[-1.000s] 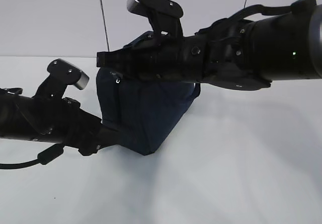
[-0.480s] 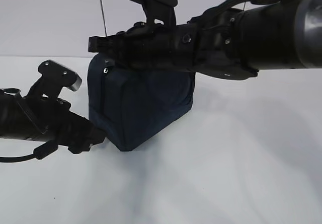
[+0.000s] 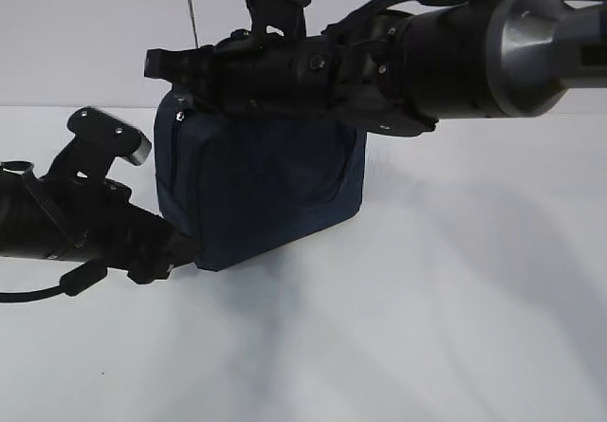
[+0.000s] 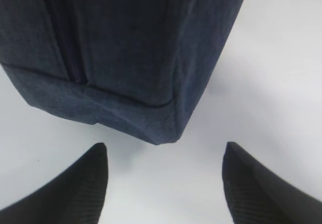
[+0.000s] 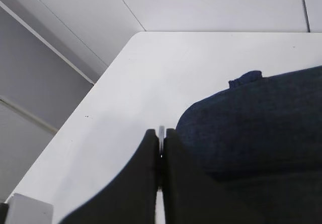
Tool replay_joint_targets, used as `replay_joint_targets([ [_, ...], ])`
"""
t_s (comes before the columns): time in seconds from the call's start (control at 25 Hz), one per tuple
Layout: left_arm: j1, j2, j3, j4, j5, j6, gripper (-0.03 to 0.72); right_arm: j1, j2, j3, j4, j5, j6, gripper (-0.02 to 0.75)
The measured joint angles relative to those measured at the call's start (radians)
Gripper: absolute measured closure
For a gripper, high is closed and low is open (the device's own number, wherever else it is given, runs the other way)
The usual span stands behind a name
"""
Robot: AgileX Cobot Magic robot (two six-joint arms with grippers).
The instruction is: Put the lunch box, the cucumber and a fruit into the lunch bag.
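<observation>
The dark navy lunch bag point(image 3: 266, 185) stands on the white table, its top tucked under my right arm. My right gripper point(image 3: 156, 64) reaches across to the bag's upper left edge. In the right wrist view this gripper point(image 5: 161, 131) is shut, with a thin silver sliver, the zipper pull point(image 5: 161, 129), pinched between its tips beside the bag's fabric point(image 5: 251, 118). My left gripper point(image 3: 186, 249) lies low at the bag's lower left corner. In the left wrist view the left gripper point(image 4: 164, 147) is open, the bag's bottom corner point(image 4: 151, 118) just ahead of its fingers. The lunch box, cucumber and fruit are out of view.
The white table point(image 3: 427, 299) spreads in front of and to the right of the bag. The table's far left edge point(image 5: 95, 88) shows in the right wrist view, with a grey wall behind it.
My right gripper has moved left and up along the bag's top, still shut. The bag has shifted left and tilted. The left gripper stayed open near the bag's lower corner.
</observation>
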Motion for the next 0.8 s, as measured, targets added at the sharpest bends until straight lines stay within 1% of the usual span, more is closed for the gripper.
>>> replay_joint_targets([
  [0.12, 0.000, -0.009, -0.007, 0.000, 0.000, 0.000, 0.187, 0.000, 0.016, -0.014, 0.000, 0.000, 0.017, 0.717],
  [0.36, 0.000, -0.009, -0.058, 0.000, 0.002, -0.002, 0.187, 0.000, 0.031, -0.041, 0.000, 0.000, 0.054, 0.717],
  [0.52, 0.000, -0.009, -0.081, 0.000, 0.008, 0.009, 0.187, 0.000, 0.036, -0.049, 0.000, 0.002, 0.114, 0.717],
  [0.8, 0.000, 0.015, -0.089, 0.000, 0.028, 0.022, 0.187, 0.000, 0.038, -0.049, 0.000, 0.002, 0.156, 0.717],
])
